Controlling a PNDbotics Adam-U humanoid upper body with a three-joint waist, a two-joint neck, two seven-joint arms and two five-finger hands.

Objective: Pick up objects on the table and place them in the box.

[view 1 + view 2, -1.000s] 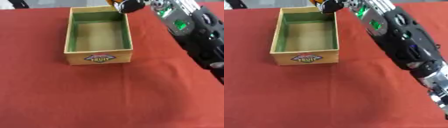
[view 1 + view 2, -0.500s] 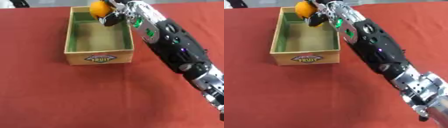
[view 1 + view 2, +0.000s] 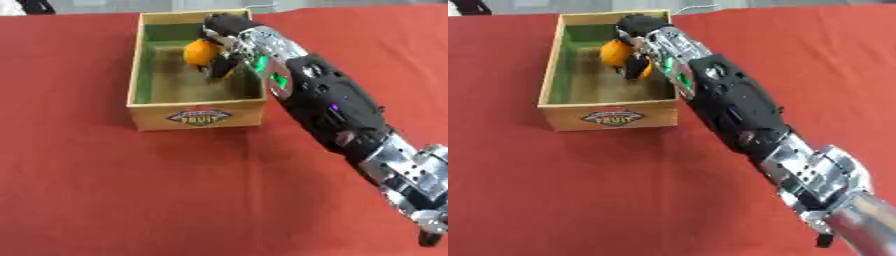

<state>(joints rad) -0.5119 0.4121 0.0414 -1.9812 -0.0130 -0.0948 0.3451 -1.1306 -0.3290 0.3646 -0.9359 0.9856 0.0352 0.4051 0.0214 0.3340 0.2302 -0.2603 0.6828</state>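
I am reaching my right arm [image 3: 328,102] in from the lower right, stretching it diagonally across the red tablecloth [image 3: 131,190] toward the wooden box [image 3: 198,116]. My right hand [image 3: 226,37] is hanging over the far right part of the box's inside, with its fingers curling round an orange fruit [image 3: 198,52] and clamping it between fingers and thumb. The fruit is sitting above the box's green-lined interior, below the level of the far rim as I am seeing it; whether it is touching the floor of the box I cannot tell. The hand's dark fingers [image 3: 635,67] are wrapping the fruit's right and lower side, so only its left half is showing.

The box is lying lengthwise away from me, a little left of centre, with a diamond-shaped fruit label [image 3: 611,119] facing me on the near wall. My forearm is crossing over the box's right wall. Green lights [image 3: 277,80] are glowing on the arm just behind the wrist.
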